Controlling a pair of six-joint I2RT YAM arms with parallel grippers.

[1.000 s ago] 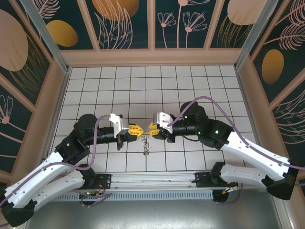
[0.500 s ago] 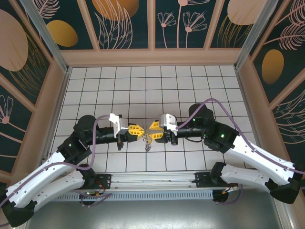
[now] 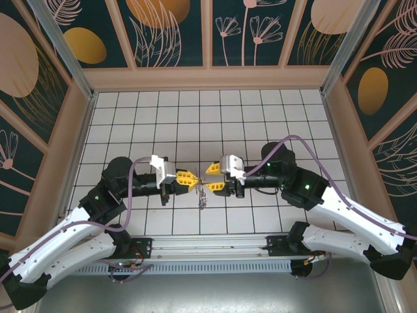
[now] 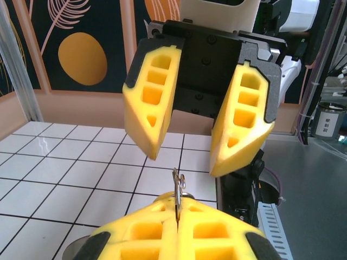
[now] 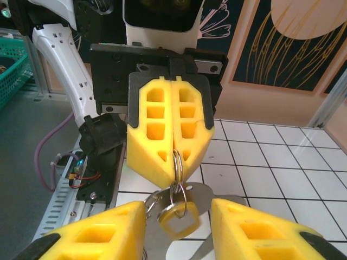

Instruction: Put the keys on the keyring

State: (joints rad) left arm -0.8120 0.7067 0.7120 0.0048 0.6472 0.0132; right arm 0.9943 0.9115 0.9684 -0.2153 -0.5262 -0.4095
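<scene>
Keyring (image 5: 177, 162), clamped in left jaws — keys (image 5: 201, 196) dangling

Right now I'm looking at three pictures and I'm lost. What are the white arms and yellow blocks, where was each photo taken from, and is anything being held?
These are two robot arms bolted at the near edge of a white tiled table. The yellow blocks are their fingers. The wide picture comes from a camera above and behind them; the other two come from a camera on each wrist, looking past that arm's own fingers at the other arm. The left gripper is pinched shut on a thin metal ring, and a small bunch of keys hangs from it. The right gripper stands open, one finger on each side of the keys.
</scene>
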